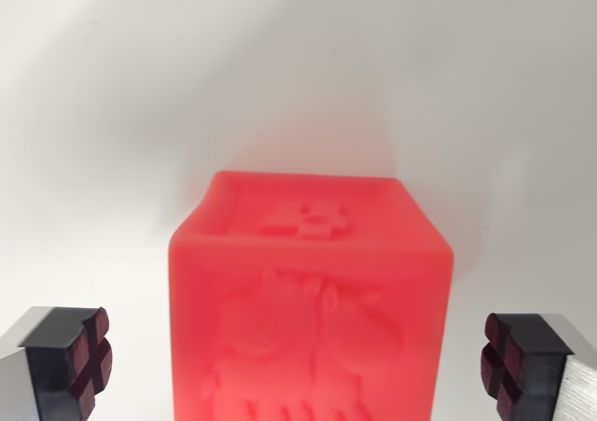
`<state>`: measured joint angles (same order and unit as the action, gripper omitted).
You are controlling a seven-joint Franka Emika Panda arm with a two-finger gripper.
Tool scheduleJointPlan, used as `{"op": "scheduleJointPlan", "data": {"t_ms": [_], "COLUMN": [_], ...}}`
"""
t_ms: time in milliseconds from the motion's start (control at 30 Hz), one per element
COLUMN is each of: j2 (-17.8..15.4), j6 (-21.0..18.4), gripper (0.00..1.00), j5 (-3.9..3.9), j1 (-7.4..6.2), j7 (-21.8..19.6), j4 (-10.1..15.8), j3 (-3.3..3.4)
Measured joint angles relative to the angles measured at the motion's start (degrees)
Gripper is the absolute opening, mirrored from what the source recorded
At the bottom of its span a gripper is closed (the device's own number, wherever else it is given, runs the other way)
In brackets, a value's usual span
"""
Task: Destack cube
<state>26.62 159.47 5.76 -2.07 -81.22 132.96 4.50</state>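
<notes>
Claw (298, 370) spread wide, its two dark-padded fingers (79, 365) flanking a red cube (308, 318) without touching it. White table (298, 85) fills the background. Cube sits centred between the fingers; nothing stacked below is seen. Grasping and lifting off seemingly are done.

Bright even light, overexposed red cube (308, 300), soft shadow behind, slight blur

cube (308, 318): matt plastic, embossed | fingers (70, 360): brushed metal, dark pads
</notes>
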Motion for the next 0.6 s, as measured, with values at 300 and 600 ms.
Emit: {"op": "scheduleJointPlan", "data": {"t_ms": [300, 600], "j2": [-4.16, -8.99], "j6": [-3.23, -7.27], "gripper": [1.0, 1.0], "j5": [-0.7, -1.73], "j1": [-0.58, -1.1], "j7": [-0.45, -1.12], "j4": [0.87, 1.57], "j3": [0.77, 1.52]}}
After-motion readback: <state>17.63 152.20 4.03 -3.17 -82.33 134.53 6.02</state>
